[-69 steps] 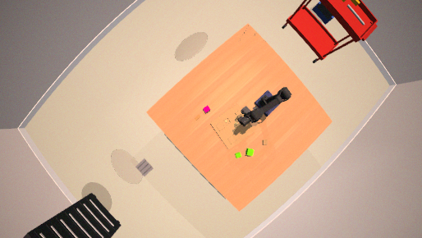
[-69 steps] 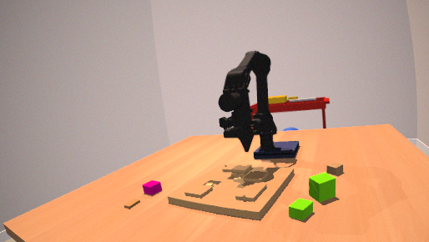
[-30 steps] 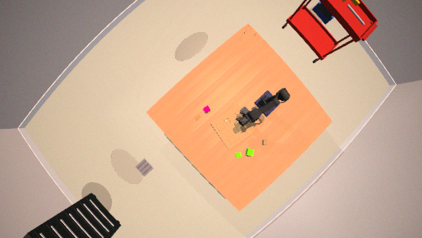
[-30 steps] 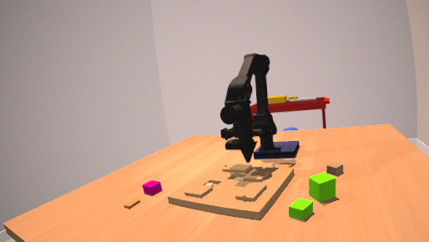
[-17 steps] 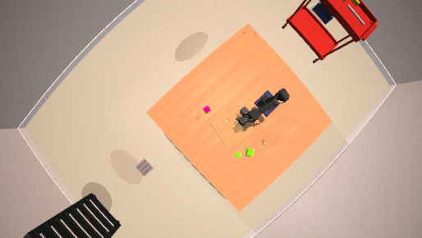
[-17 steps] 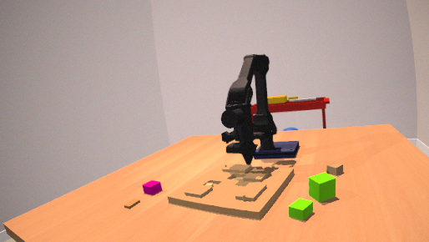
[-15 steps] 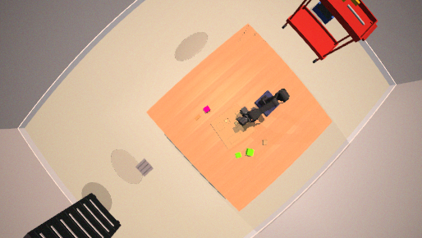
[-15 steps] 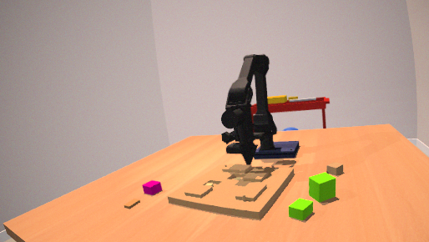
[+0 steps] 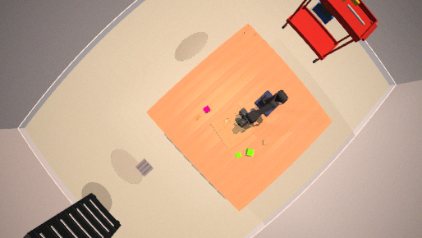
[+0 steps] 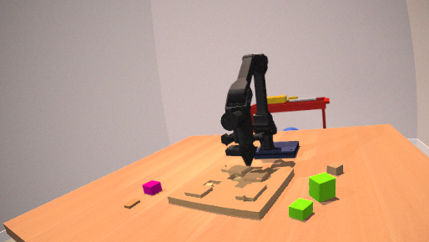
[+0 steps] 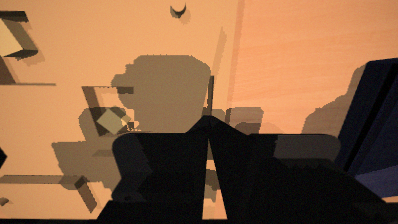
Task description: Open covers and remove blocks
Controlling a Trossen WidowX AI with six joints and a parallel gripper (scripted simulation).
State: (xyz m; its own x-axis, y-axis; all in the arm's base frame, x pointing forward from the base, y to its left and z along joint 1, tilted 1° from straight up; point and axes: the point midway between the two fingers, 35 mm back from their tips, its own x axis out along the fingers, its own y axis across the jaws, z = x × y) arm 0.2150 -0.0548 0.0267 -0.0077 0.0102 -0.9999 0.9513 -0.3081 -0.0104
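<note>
The wooden puzzle board (image 9: 222, 133) (image 10: 217, 209) lies on the table. In the exterior view, one raised cover (image 10: 199, 191) is at its front left and another (image 10: 253, 193) at its front right. A well with something pale inside (image 11: 111, 120) shows left of the fingertips in the wrist view; another pale piece (image 11: 9, 39) shows at the upper left. My gripper (image 10: 249, 163) (image 11: 207, 120) is shut and empty, pointing down low over the board's rear part. Its shadow and the arm hide much of that part; which covers there are open, I cannot tell.
Beside the board on the table are a magenta block (image 9: 207, 109) (image 10: 152, 188), a large green block (image 9: 249, 152) (image 10: 322, 188), a smaller green block (image 9: 238, 155) (image 10: 300, 209), a brown block (image 9: 264, 143) (image 10: 335, 169) and a thin orange piece (image 9: 198, 117) (image 10: 132, 204). The blue arm base (image 11: 372, 120) is behind.
</note>
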